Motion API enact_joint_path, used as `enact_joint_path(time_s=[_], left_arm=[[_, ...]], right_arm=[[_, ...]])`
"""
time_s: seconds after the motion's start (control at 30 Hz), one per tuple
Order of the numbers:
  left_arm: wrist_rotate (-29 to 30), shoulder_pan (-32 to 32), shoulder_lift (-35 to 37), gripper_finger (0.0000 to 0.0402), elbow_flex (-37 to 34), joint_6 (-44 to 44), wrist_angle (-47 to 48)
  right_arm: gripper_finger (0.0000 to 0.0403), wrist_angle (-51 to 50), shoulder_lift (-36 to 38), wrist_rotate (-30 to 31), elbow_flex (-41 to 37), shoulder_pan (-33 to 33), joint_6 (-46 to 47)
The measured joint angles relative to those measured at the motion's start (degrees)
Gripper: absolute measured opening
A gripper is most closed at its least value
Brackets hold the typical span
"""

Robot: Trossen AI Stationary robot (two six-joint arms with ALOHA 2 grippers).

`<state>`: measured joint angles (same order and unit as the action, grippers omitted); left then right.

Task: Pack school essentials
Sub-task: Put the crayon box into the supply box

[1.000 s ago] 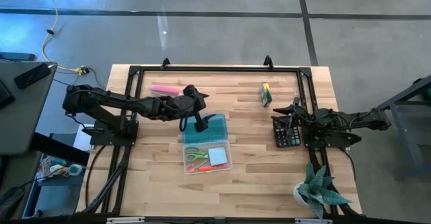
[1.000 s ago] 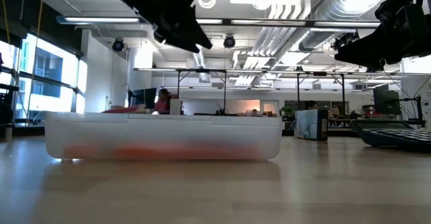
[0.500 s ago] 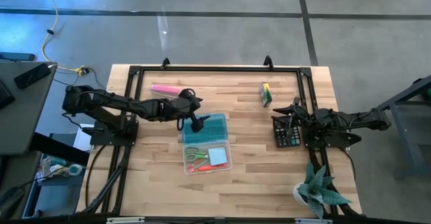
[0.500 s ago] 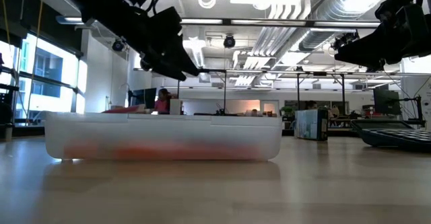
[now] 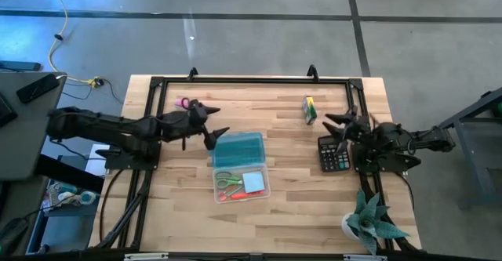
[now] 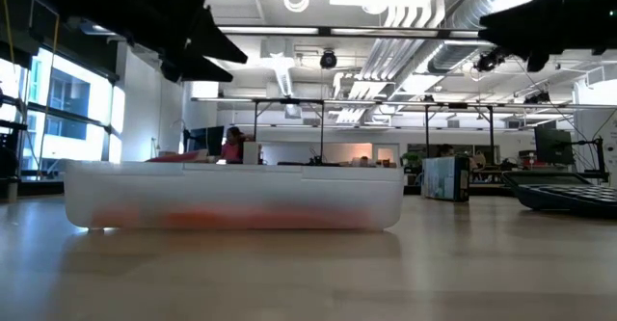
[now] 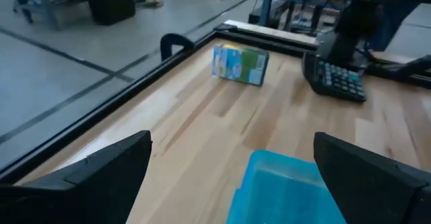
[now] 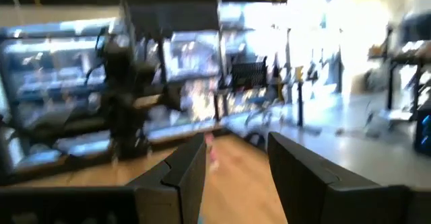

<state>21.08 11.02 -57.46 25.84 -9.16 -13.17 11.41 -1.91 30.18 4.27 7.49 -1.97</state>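
A clear pencil case (image 5: 240,167) lies mid-table with its blue lid (image 5: 239,146) folded open toward the far side. In its tray lie green-handled scissors (image 5: 227,180), a light-blue note pad (image 5: 253,183) and an orange-red pen (image 5: 229,197). The green-yellow block (image 5: 310,110) lies on the table at the far right and also shows in the left wrist view (image 7: 240,64). My left gripper (image 5: 213,123) is open and empty, just left of the lid (image 7: 289,183). My right gripper (image 5: 336,123) is open and empty, raised over the calculator's far end.
A black calculator (image 5: 332,154) lies by the right arm. A pink marker (image 5: 184,103) lies at the far left, partly under my left arm. A spiky potted plant (image 5: 372,223) stands at the near right corner. A black rail (image 5: 251,81) frames the table.
My left gripper has drawn back from above the blue lid toward the table's left edge, still open. My right gripper has lifted and tipped up, shifting a little toward the far edge. The case and its contents have stayed put.
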Motion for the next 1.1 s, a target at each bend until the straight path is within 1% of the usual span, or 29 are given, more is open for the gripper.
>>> enact_joint_path(time_s=[0.1,0.2,0.3,0.37,0.5,0.63,0.77,0.87,0.93,1.1], left_arm=[[-1.55,0.01,1.92,0.04,-1.03,0.32,-0.16],[-3.47,0.01,2.39,0.04,-1.43,0.79,-0.92],[-4.02,-0.02,2.39,0.04,-1.45,2.37,-0.98],[-4.02,0.01,2.19,0.04,-1.45,2.77,-1.03],[-4.02,0.01,2.1,0.04,-1.45,3.31,-1.71],[-4.0,0.01,2.1,0.04,-1.45,4.46,-2.08],[-4.0,0.01,2.1,0.04,-1.45,4.45,-2.13],[-4.0,0.01,2.1,0.04,-1.45,4.45,-2.12],[-4.0,0.01,2.1,0.04,-1.45,4.45,-2.12],[-4.0,0.01,2.1,0.04,-1.45,4.41,-2.12]], right_arm=[[0.0149,4.21,0.0,3.0,0.56,0.0,-2.74],[0.0149,4.01,-0.12,7.17,2.94,-0.02,-4.12],[0.0153,2.09,-1.44,10.06,6.15,-0.29,-4.87],[0.0161,-1.78,-2.93,11.21,9.16,-0.97,-4.54],[0.0187,-15.18,-8.05,14.7,16.41,-3.62,-0.76],[0.0213,-28.77,-14.5,14.66,23.76,-7.86,5.9],[0.0231,-40.43,-21.03,12.27,29.12,-13.07,12.96],[0.0238,-45.99,-25.29,5.54,31.62,-17.65,17.22],[0.0241,-47.58,-27.87,0.34,32.53,-20.63,18.52],[0.0242,-48.09,-34.3,-8.87,34.13,-28.21,20.35]])
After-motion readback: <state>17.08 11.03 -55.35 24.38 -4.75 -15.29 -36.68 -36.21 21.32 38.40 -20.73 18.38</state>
